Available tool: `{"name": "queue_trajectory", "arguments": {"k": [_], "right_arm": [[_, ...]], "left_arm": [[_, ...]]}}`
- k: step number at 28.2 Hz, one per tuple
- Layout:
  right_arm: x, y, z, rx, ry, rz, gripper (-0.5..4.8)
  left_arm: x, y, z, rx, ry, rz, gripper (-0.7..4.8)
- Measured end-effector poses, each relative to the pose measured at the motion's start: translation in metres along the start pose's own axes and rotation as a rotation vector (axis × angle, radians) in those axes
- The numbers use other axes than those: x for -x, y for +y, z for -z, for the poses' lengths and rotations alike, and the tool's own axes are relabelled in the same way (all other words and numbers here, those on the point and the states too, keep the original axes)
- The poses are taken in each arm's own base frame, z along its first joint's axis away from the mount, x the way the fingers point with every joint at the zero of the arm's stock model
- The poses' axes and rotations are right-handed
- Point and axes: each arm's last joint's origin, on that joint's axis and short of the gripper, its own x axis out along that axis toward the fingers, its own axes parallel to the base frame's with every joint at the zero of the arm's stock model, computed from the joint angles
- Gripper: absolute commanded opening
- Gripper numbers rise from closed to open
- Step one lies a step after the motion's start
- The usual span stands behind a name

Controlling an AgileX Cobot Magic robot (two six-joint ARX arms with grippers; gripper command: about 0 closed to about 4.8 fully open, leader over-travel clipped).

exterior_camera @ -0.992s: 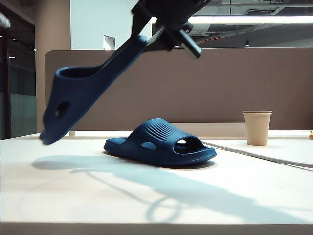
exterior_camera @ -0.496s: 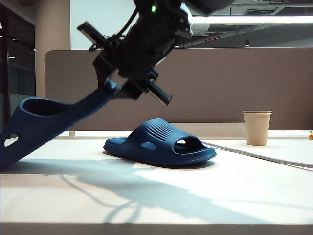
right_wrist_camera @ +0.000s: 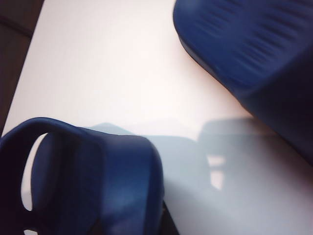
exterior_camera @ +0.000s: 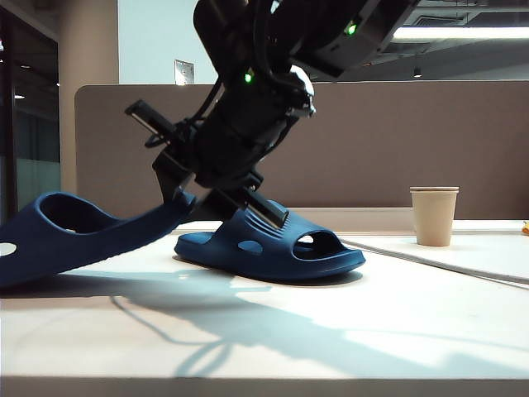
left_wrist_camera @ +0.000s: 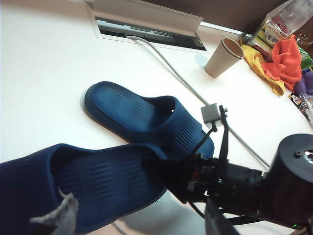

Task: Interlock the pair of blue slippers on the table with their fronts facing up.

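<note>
While right gripper [exterior_camera: 183,201] pinched heel of one blue slipper [exterior_camera: 66,240], holding it slanted, toe down near tabletop [exterior_camera: 347,331] at left, second slipper [exterior_camera: 273,244] lay flat mid-tabletop, strap up. Left gripper [left_wrist_camera: 68,215] barely in frame; fingers read as spread wide, empty, above both slippers. You likely judged foam light, springy, bending under pinch; thick heel edge or strap looked best hold. Held slipper's toe cut off in exterior view; right wrist view blurred, fingertips hidden; contact with tabletop unclear

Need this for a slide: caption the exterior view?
Right gripper lowers one blue slipper by its heel beside its mate on the white table.
</note>
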Motion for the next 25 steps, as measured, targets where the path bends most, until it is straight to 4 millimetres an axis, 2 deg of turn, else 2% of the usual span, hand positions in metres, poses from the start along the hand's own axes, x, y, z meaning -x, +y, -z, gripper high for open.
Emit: {"name": "queue_trajectory", "arguments": {"k": [22, 25], "right_arm": [[-0.015, -0.013, 0.012, -0.012, 0.054, 0.047, 0.00], [-0.016, -0.015, 0.013, -0.011, 0.061, 0.059, 0.15]], "left_arm": [[0.000, 0.000, 0.000, -0.003, 0.001, 0.000, 3.35], [0.000, 0.000, 0.000, -0.002, 0.001, 0.000, 3.35]]}}
